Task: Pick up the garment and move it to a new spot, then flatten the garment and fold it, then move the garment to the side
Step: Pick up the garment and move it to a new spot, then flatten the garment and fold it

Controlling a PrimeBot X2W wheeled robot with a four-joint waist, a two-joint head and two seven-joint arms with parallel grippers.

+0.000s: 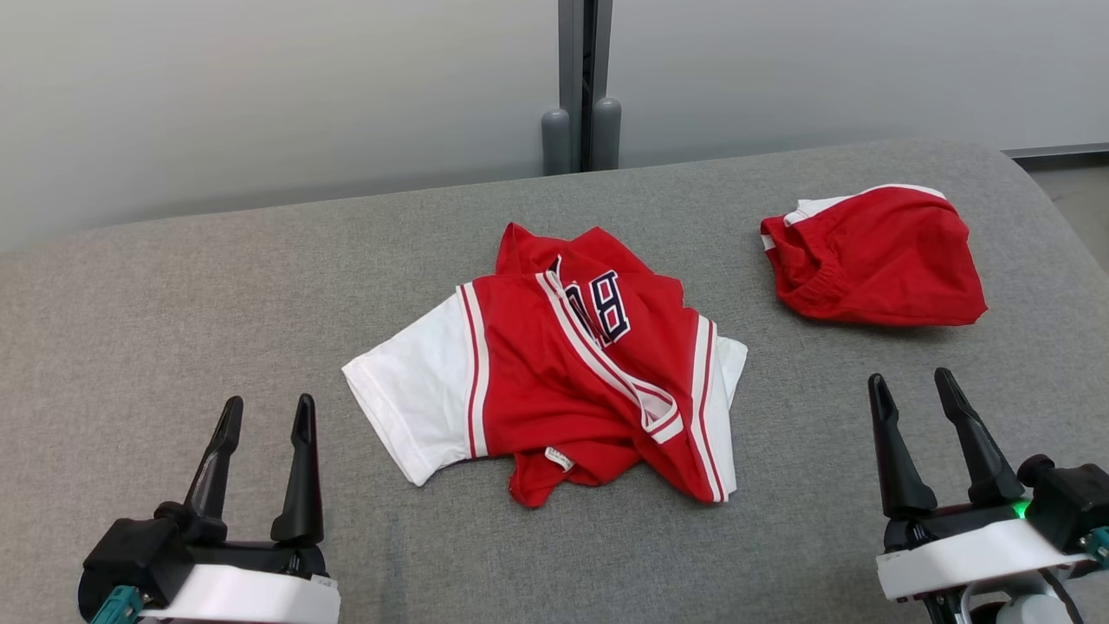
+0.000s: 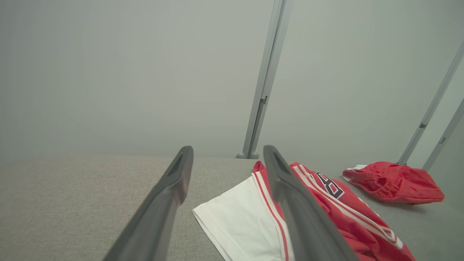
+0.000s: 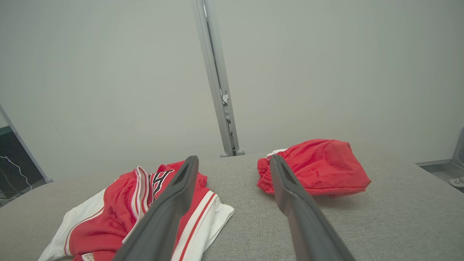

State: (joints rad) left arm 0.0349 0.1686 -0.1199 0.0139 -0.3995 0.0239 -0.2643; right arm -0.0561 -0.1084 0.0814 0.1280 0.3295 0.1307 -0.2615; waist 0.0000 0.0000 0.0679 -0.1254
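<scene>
Since nothing is gripping it yet, the crumpled red-and-white sports jersey (image 1: 572, 373) with the dark number on it is just lying in a heap in the middle of the grey fabric-covered table (image 1: 173, 286). One white sleeve (image 1: 407, 407) is sticking out flat toward the robot's left, while the red body is bunching and folding over itself, so the number is only partly showing. My guess is that's the piece the robot is going for, because it's sitting dead centre between the two arms.

The left gripper (image 1: 269, 403) is hovering low at the near left, jaws spread wide and holding nothing, fingers pointing level toward the back wall. It looks like it hasn't yet lined up on the easiest edge to pinch. The right gripper (image 1: 910, 379) is doing the same at the near right, jaws also wide apart and empty, sitting near the jersey's striped right hem but not touching it. Both are hanging back from the cloth, so I'd say the pick-up isn't started.

Further out, a bundled pair of red shorts with white trim (image 1: 875, 260) is resting well apart on the far right of the table. It's probably parked there to keep the middle free. Behind everything, a grey metal post (image 1: 582, 87) is standing against the pale wall.
</scene>
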